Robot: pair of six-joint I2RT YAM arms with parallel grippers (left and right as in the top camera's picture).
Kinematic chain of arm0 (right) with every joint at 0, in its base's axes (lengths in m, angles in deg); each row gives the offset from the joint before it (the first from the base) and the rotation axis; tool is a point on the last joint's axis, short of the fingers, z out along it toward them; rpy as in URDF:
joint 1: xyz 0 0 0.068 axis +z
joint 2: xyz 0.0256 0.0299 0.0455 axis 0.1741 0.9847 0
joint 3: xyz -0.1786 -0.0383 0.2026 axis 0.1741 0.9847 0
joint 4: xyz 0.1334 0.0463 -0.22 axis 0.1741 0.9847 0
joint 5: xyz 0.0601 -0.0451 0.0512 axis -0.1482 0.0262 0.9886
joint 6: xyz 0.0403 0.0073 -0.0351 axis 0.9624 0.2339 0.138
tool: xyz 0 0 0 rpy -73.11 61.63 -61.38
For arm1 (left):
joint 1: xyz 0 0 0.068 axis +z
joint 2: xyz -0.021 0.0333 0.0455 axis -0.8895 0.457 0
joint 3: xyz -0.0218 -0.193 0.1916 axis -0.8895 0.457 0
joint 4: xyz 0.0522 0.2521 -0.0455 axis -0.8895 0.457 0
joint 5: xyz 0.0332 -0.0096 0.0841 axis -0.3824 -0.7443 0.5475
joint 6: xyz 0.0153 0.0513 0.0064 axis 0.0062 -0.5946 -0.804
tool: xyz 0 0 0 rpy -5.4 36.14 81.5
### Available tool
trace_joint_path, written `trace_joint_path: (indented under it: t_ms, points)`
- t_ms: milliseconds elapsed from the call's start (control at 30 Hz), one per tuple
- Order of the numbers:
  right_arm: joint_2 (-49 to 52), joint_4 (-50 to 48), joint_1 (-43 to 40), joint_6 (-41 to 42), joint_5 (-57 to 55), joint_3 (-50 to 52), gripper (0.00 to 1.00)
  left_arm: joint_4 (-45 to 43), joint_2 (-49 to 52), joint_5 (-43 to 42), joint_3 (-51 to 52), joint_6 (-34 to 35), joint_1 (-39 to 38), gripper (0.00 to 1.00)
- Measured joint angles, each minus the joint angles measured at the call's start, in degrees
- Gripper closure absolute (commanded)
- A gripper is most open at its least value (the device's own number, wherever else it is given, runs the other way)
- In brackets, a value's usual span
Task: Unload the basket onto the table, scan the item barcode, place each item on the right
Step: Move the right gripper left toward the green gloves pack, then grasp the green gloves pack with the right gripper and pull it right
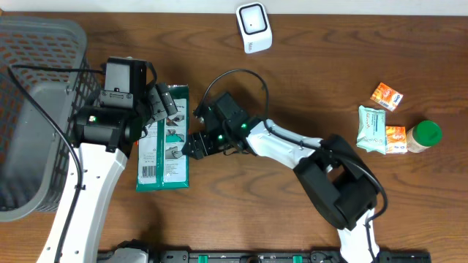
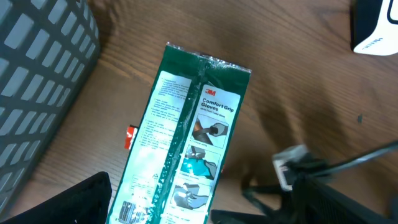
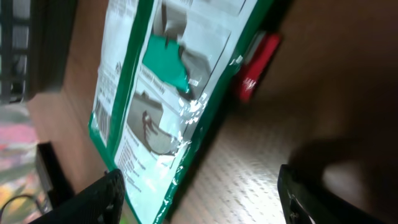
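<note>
One glove pack (image 1: 162, 157), scanner (image 1: 254, 27), basket (image 1: 51, 33), pouch (image 1: 371, 129), jar (image 1: 423, 136); two orange packets (image 1: 387, 96) (image 1: 395, 139).

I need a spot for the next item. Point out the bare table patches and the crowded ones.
Free: bare wood between the white box-shaped scanner and the small orange packet; also the front strip between the two arms. Crowded: around the green-and-white glove pack, flanked by the left gripper and right gripper, beside the grey plastic basket.
</note>
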Motion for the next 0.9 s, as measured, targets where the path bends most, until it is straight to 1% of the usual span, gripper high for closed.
trace_joint_path:
  t_ms: [67,200,300,567,733,900]
  points:
    - [1.0,-0.8,0.3,1.0,2.6,0.0,0.27,0.0,0.0,0.0,0.0,0.0,0.0,0.07]
    - [1.3,-2.0,1.3,2.1,4.0,0.0,0.26,0.0,0.0,0.0,0.0,0.0,0.0,0.07]
    - [1.4,-4.7,2.8,2.8,4.6,0.0,0.27,0.0,0.0,0.0,0.0,0.0,0.0,0.06]
    - [1.4,-11.5,6.2,5.0,4.8,0.0,0.38,0.0,0.0,0.0,0.0,0.0,0.0,0.07]
    - [1.4,-12.3,6.2,7.0,3.0,0.0,0.44,0.0,0.0,0.0,0.0,0.0,0.0,0.07]
    - [1.4,-11.3,6.2,10.5,1.6,0.0,0.45,0.0,0.0,0.0,0.0,0.0,0.0,0.07]
